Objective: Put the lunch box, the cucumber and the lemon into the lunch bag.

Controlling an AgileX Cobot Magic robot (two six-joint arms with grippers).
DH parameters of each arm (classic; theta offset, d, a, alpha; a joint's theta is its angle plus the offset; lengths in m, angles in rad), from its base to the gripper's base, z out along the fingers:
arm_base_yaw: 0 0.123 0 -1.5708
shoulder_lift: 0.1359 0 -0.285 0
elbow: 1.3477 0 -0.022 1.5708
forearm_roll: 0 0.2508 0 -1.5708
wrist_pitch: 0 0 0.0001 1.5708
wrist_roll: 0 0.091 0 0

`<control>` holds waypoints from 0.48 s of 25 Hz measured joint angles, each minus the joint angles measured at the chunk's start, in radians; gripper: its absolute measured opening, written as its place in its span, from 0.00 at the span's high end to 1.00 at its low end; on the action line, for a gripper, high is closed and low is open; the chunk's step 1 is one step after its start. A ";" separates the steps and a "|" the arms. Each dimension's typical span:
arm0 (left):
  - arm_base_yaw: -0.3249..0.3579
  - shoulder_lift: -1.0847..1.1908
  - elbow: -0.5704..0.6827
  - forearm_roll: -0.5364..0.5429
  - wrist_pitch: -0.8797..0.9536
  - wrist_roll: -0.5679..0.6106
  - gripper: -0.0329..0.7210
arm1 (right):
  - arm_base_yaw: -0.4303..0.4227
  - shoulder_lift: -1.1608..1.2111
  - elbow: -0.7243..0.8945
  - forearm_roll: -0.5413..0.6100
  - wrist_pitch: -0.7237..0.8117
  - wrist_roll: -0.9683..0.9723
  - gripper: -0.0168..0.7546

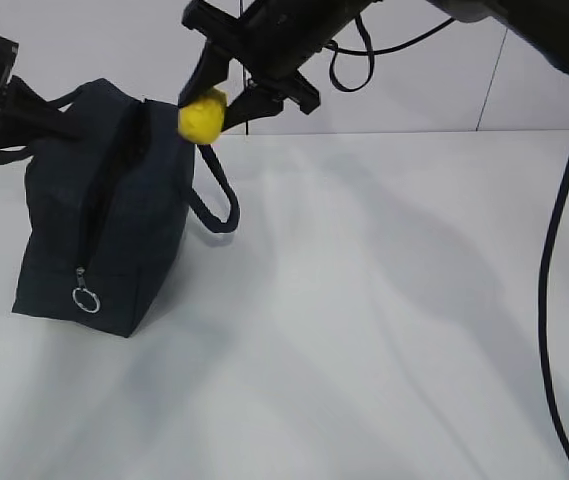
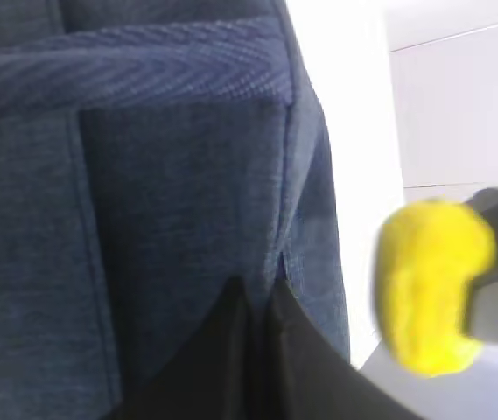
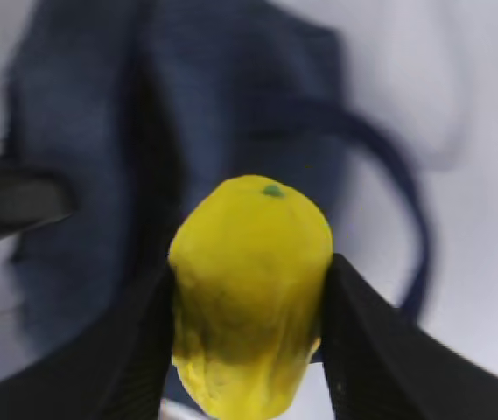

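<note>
Woven cloth lunch bag (image 2: 178,175), matt lemon (image 3: 249,297)

The lunch bag's (image 1: 104,230) inside is too dark to make out in the exterior view, so its contents cannot be told. The left pincer (image 1: 39,110) is cut off by the left edge there. In the right wrist view the lunch bag is blurred, and the lemon's (image 3: 249,297) lower end runs off the near edge.

bag (image 1: 114,220): on table (image 1: 384,330), left side | lemon (image 1: 203,116): above bag's right top edge | handle (image 1: 216,195): hanging down bag's right side
</note>
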 joint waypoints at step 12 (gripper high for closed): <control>0.000 0.000 0.000 -0.052 0.000 0.006 0.97 | 0.052 0.071 0.000 0.206 -0.066 -0.087 0.50</control>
